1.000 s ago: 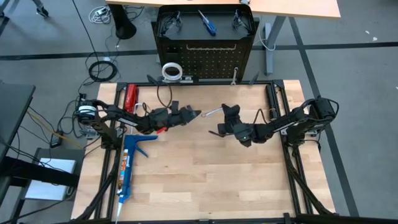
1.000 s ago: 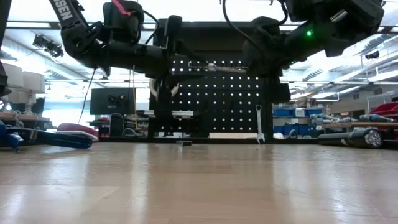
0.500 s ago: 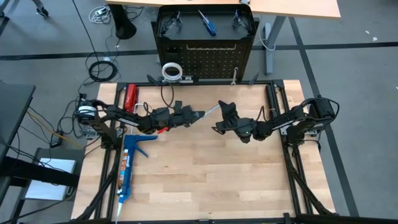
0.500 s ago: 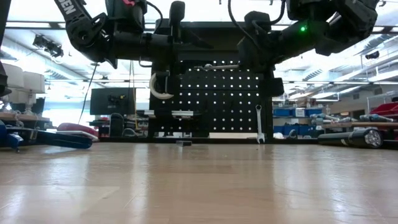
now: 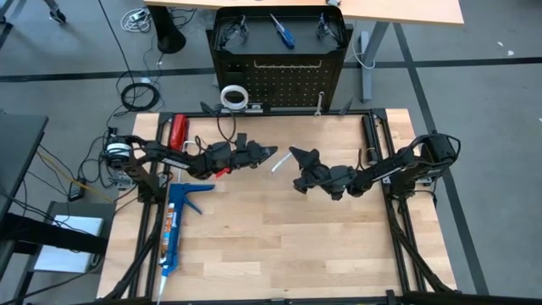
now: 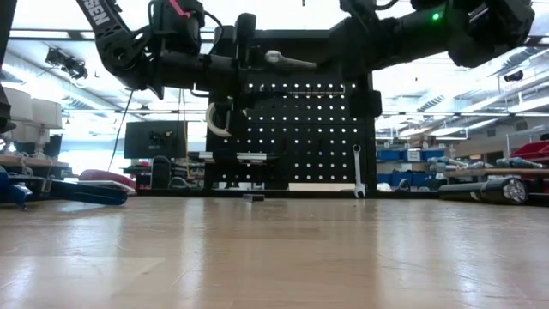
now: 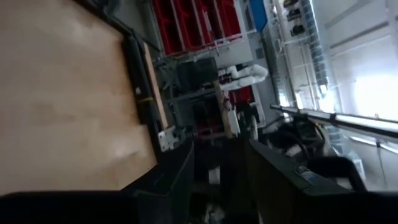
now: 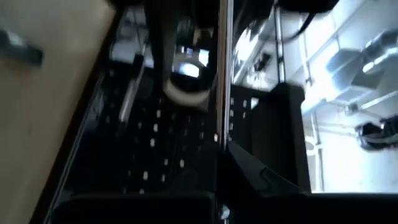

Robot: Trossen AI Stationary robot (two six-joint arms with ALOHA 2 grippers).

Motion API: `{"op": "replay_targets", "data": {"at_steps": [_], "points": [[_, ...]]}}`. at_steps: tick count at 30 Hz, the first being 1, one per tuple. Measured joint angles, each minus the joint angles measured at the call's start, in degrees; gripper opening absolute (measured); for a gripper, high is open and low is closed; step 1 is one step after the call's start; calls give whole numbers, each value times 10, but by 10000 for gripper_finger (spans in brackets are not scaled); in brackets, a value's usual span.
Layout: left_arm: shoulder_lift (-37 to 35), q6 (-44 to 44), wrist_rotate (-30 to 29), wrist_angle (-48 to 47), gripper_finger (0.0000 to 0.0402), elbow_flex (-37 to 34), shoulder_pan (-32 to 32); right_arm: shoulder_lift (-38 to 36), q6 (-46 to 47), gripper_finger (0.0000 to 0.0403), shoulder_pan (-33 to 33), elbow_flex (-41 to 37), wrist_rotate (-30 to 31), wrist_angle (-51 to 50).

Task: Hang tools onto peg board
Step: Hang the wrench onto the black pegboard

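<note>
The right end effector was clamped shut on one end of a silver wrench, the free end jutting out toward the left end effector. The left one stood just beside that free end with its fingers parted and nothing between them.

The chief risk, as a judgement, lay in how little of the wrench was gripped. Held by one end, it could pivot between the fingers or slip out and drop to the bench below. With the two end effectors so close, the left fingers could also knock the free end and twist the wrench out of line. If it was to be passed across, a release before the left fingers had closed would lose it. A tilted wrench would then miss its peg.

Both arms reached inward over the bench, raised and nearly level, their end effectors facing each other. The peg board stood beyond both end effectors, well apart from them. On it, beyond the right end effector, a second wrench hung low. A white tape roll sat at the board beyond the left one.
</note>
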Motion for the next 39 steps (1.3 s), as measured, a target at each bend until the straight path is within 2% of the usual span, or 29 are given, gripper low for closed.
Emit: {"op": "replay_targets", "data": {"at_steps": [3,17,22,28,39], "points": [[0,0,7,14,149,0,-1,0,-10,22,-12,0,17,-3],[0,0,-1,18,142,0,-31,0,-16,22,-50,0,9,-8],[0,2,-15,17,103,0,-31,0,-20,22,-51,0,9,-8],[0,12,-19,7,19,0,-31,0,-17,33,-51,0,10,-7],[-1,46,-15,-6,14,0,-28,0,53,60,-39,0,22,-8]]}}
